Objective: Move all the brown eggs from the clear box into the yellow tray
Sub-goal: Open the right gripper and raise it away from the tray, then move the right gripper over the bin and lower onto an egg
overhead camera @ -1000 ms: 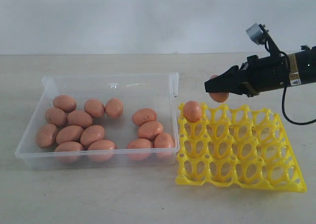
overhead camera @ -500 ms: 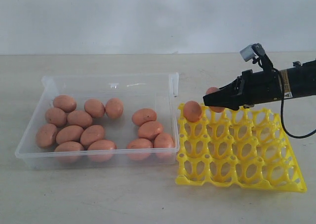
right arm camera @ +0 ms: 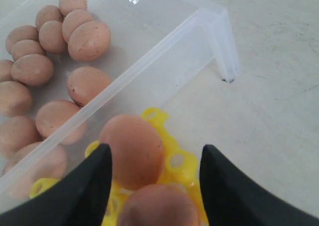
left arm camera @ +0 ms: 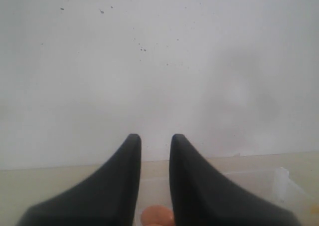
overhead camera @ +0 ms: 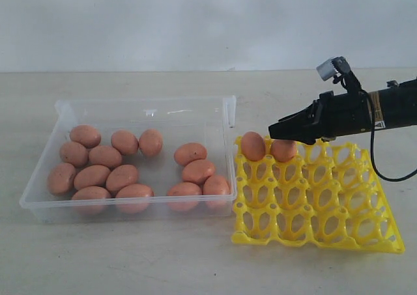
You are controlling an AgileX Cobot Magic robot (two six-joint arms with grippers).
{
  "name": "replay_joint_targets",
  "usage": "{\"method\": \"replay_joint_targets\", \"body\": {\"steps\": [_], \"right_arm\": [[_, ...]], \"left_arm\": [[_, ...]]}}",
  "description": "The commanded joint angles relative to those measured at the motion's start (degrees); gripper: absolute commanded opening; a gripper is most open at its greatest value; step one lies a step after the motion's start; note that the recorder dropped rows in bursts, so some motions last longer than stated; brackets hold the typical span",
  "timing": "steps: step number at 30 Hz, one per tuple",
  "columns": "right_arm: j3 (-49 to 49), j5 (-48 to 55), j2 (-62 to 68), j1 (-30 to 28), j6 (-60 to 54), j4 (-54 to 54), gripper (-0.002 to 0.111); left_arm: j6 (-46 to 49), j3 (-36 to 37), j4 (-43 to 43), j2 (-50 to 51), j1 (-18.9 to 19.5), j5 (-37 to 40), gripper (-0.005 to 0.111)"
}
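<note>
Several brown eggs point(overhead camera: 107, 171) lie in the clear box point(overhead camera: 143, 101) on the left. Two more stand side by side in the back-row cups of the yellow tray point(overhead camera: 326, 233): one in the corner cup point(overhead camera: 253, 146), one beside it point(overhead camera: 284, 150). My right gripper point(overhead camera: 277, 127) hovers just above that second egg, open. In the right wrist view the gripper point(right arm camera: 155, 147) straddles this egg point(right arm camera: 159, 206) with gaps on both sides. My left gripper point(left arm camera: 155, 137) points at the wall, its jaws slightly apart and empty, with one egg point(left arm camera: 157, 216) seen below.
The box and the tray stand close together on a beige table point(overhead camera: 195, 262). A white wall point(overhead camera: 195, 21) rises behind. The right arm's cable point(overhead camera: 378, 158) hangs over the tray's far right corner.
The right gripper came down with the egg to the tray's back row. The egg now rests in the second cup and the jaws have widened off it.
</note>
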Motion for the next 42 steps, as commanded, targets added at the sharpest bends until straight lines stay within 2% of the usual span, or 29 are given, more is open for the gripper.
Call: {"method": "replay_joint_targets", "body": {"steps": [1,4,6,7,9,14,17,19,21,23,25,27,29,31,33,35,37,39,40,42], "right_arm": [[-0.3,-0.6,-0.1,-0.1,-0.7,0.3,0.052],[-0.3,-1.0,-0.3,-0.1,-0.7,2.0,0.051],[-0.3,-3.4,-1.7,-0.1,0.6,4.6,0.043],[-0.3,-5.6,-3.9,-0.1,0.9,5.7,0.024],[-0.3,-6.7,-8.9,-0.1,1.9,5.9,0.000],[-0.3,-0.7,-20.3,4.8,5.7,7.5,0.000],[-0.3,20.9,-27.4,15.4,11.4,1.8,0.000],[-0.3,40.1,-29.1,23.2,20.2,-5.2,0.000],[0.3,57.8,-29.2,31.3,23.5,-5.2,0.000],[0.3,64.9,-28.7,35.6,23.8,-5.2,0.000],[0.3,66.7,-28.0,38.6,22.5,-2.2,0.000],[0.3,70.3,-26.1,40.8,15.4,-1.5,0.000],[0.3,80.5,-23.8,42.4,4.4,0.2,0.000],[-0.4,93.9,-22.3,43.5,-10.2,8.8,0.000],[-3.9,105.4,-21.2,43.7,-27.5,27.5,0.000],[-8.0,108.9,-20.8,42.3,-45.2,47.5,0.000],[-13.0,109.8,-20.8,40.9,-67.4,71.8,0.000],[-18.7,112.1,-20.5,40.4,-82.3,93.0,0.000],[-21.2,113.4,-20.0,40.4,-86.7,101.2,0.000],[-27.5,116.7,-18.0,40.4,-90.0,110.9,0.000]], "left_arm": [[-0.5,-0.2,-0.3,-0.1,-0.2,-0.9,0.022],[-0.5,-0.2,-0.3,-0.1,-0.2,-0.9,0.022],[-0.5,-0.2,-0.3,-0.1,-0.2,-0.9,0.022],[-0.5,-0.2,-0.3,-0.1,-0.2,-0.9,0.022],[-0.5,-0.2,-0.3,-0.1,-0.2,-0.9,0.022],[-0.5,-0.2,-0.3,-0.1,-0.2,-0.9,0.022],[-0.5,-0.2,-0.3,-0.1,-0.2,-0.9,0.022],[-0.5,-0.2,-0.3,-0.1,-0.2,-0.9,0.022],[-0.5,-0.2,-0.3,-0.1,-0.2,-0.9,0.022],[-0.5,-0.2,-0.3,-0.1,-0.2,-0.9,0.022],[-0.5,-0.2,-0.3,-0.1,-0.2,-0.9,0.022],[-0.5,-0.2,-0.3,-0.1,-0.2,-0.9,0.022],[-0.5,-0.2,-0.3,-0.1,-0.2,-0.9,0.022],[-0.5,-0.2,-0.3,-0.1,-0.2,-0.9,0.022],[-0.5,-0.2,-0.3,-0.1,-0.2,-0.9,0.022],[-0.5,-0.2,-0.3,-0.1,-0.2,-0.9,0.022],[-0.5,-0.2,-0.3,-0.1,-0.2,-0.9,0.022],[-0.5,-0.2,-0.3,-0.1,-0.2,-0.9,0.022],[-0.5,-0.2,-0.3,-0.1,-0.2,-0.9,0.022],[-0.5,-0.2,-0.3,-0.1,-0.2,-0.9,0.022]]}}
